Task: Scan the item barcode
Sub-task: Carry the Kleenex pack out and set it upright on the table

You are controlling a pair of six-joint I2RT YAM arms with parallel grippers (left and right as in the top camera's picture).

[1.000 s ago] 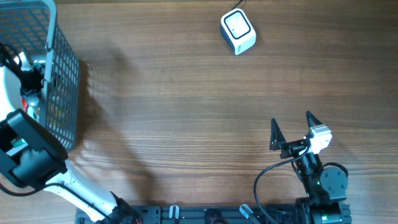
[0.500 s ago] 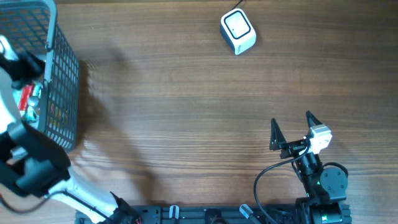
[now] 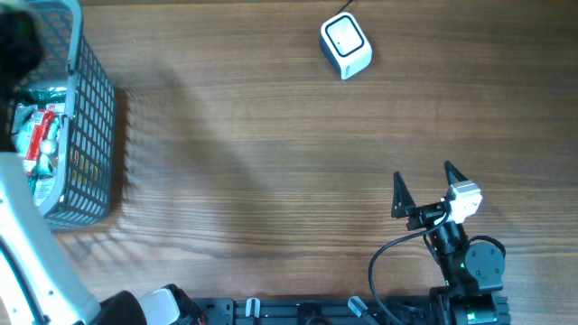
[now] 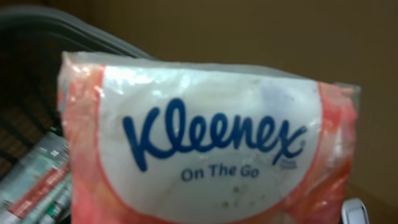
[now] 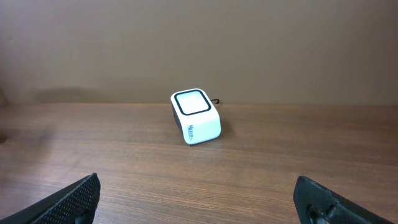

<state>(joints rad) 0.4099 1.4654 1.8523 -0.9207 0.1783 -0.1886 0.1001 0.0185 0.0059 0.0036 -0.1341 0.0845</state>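
A tissue pack [image 4: 211, 143], white and pink plastic printed "Kleenex On The Go", fills the left wrist view. It hangs above the basket rim with my left gripper shut on it; the fingers are hidden behind the pack. From overhead, that gripper [image 3: 18, 41] is a dark blur at the top left, over the basket. No barcode shows on the pack's visible face. The white barcode scanner [image 3: 345, 45] [image 5: 196, 116] stands at the far middle of the table. My right gripper [image 3: 424, 185] [image 5: 198, 193] rests open at the near right with nothing in it, facing the scanner.
A blue-grey plastic basket [image 3: 90, 135] at the left edge holds other wrapped packets [image 3: 38, 144] [image 4: 37, 180]. My white left arm [image 3: 32, 262] rises along the left edge. The wooden table [image 3: 271, 162] lies between basket, scanner and right gripper.
My left arm has lifted out of the basket and swung toward the top left, carrying the tissue pack upward. The right arm and the scanner have not moved.
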